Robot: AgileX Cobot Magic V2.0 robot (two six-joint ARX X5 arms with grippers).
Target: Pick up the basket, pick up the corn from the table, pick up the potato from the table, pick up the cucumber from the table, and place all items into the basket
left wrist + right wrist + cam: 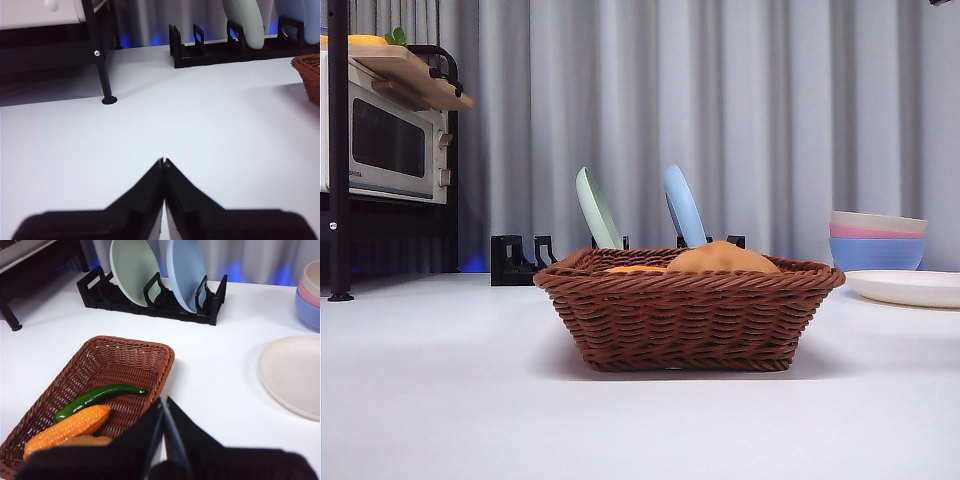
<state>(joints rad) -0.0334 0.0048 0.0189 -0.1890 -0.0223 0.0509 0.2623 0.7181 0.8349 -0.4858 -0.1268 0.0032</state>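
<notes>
Basket (688, 318) sits on the white table (440, 400), square in the middle of the front view, its braided rim level and its woven wall facing the camera. Over that rim I see the tan hump of the potato (723, 258) and a thin orange sliver of the corn (635, 269) just beside it. From my right wrist camera I look down into the basket: the corn lies along the bottom, the green cucumber (97, 397) lies just beside it toward the far end, and only a small tan edge of the potato shows next to the corn.

My right gripper (164, 405) hangs high in front of the basket, off to its right, with its jaws pressed together, holding nothing. My left gripper (163, 162) is likewise closed and empty, over bare table, well apart from the basket, whose corner shows only at the edge of that view.

Behind the basket stands a black dish rack (150, 297) holding a green plate (131, 267) and a blue plate (186, 271). A white plate (292, 372) and stacked bowls (877, 240) sit off to one side, a microwave (385, 135) to the other.
</notes>
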